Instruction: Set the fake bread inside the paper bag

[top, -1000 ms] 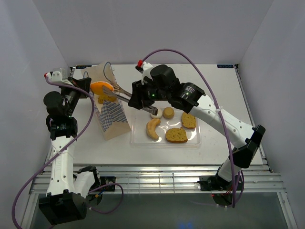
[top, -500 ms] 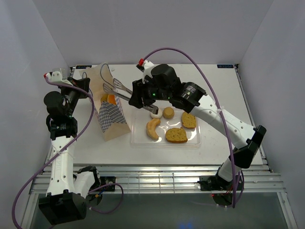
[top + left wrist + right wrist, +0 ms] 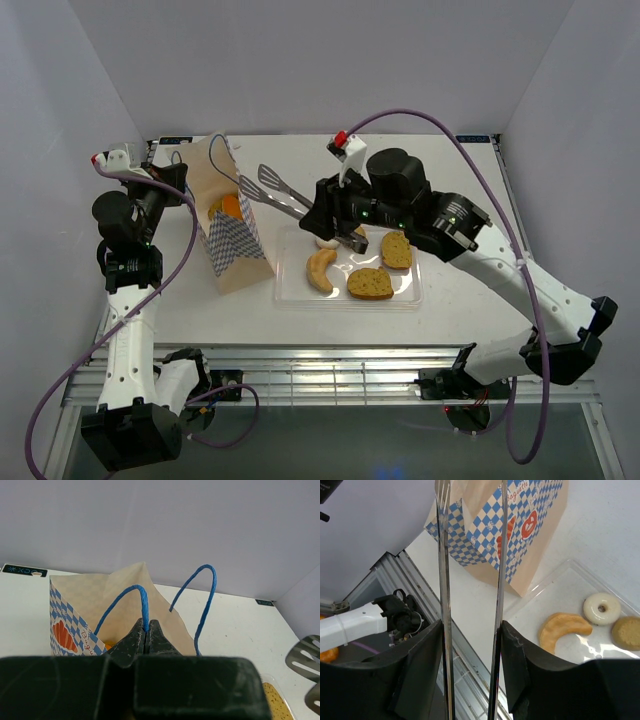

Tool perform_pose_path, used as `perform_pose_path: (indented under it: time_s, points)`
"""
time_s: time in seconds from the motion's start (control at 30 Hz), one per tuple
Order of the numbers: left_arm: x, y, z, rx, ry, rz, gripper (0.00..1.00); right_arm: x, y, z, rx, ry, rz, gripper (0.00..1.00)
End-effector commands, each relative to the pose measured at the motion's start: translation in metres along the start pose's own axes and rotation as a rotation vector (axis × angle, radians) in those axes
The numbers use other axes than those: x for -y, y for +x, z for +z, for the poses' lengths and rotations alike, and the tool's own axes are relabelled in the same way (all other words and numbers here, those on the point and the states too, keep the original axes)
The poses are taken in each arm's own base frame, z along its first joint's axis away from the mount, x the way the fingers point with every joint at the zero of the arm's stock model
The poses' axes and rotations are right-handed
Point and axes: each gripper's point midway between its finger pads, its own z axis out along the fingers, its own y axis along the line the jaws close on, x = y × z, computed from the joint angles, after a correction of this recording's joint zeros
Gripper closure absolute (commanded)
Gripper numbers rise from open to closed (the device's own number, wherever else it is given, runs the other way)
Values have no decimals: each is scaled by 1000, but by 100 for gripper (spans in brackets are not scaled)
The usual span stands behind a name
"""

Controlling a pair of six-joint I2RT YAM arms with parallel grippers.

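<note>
The paper bag point(image 3: 233, 247) stands upright left of the tray, mouth open, with an orange roll point(image 3: 229, 206) inside it. My left gripper point(image 3: 184, 178) is shut on the bag's blue cord handle point(image 3: 144, 605), as the left wrist view point(image 3: 146, 630) shows. My right gripper point(image 3: 333, 213), part open, holds metal tongs point(image 3: 271, 189); the tong ends are apart and empty, just right of the bag's mouth. In the right wrist view the tong arms point(image 3: 443, 580) run between my fingers point(image 3: 420, 655). A pale crescent point(image 3: 320, 270), two toast slices point(image 3: 369, 284) and a white ring point(image 3: 602, 608) lie on the tray.
The clear flat plastic tray point(image 3: 413, 297) lies at the table's middle, under my right arm. A small round bun point(image 3: 626, 632) sits next to the white ring. The table's near edge and metal rails point(image 3: 330, 370) are close in front. White walls enclose the back and sides.
The orange roll left the tongs and dropped into the bag. My right arm pulled the empty tongs back to the right, away from the bag's mouth. The left arm stayed still.
</note>
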Motion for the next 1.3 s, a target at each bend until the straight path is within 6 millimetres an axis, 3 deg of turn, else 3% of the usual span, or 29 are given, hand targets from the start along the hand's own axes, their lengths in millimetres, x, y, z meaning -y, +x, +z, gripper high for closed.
perform_pose_path:
  time_s: [0.0, 0.03, 0.1, 0.33, 0.43, 0.47, 0.6, 0.93, 1.27]
  points:
    - [-1, -6, -3, 24, -14, 17, 100, 10, 6, -18, 45, 42, 9, 47]
    - [-3, -6, -2, 25, -23, 16, 100, 12, 6, -31, 70, 57, 14, 47]
    - [-5, -6, -2, 23, -31, 16, 100, 25, 19, -38, 70, 112, 27, 47]
    - [-4, -5, -2, 18, -27, 8, 100, 71, 103, -61, -4, 257, 95, 48]
    - [-5, -4, -1, 16, -28, 6, 100, 86, 127, -69, -21, 305, 132, 48]
    - [-5, -3, -1, 15, -29, 4, 100, 95, 146, -69, -63, 331, 140, 48]
    - [-6, -2, 0, 11, -32, 2, 100, 112, 183, -79, -114, 392, 183, 48]
    - [-3, -2, 0, 8, -20, -5, 100, 137, 234, -107, -171, 528, 291, 49]
    - [-5, 2, 2, -3, -22, -15, 100, 148, 268, -126, -196, 606, 368, 51]
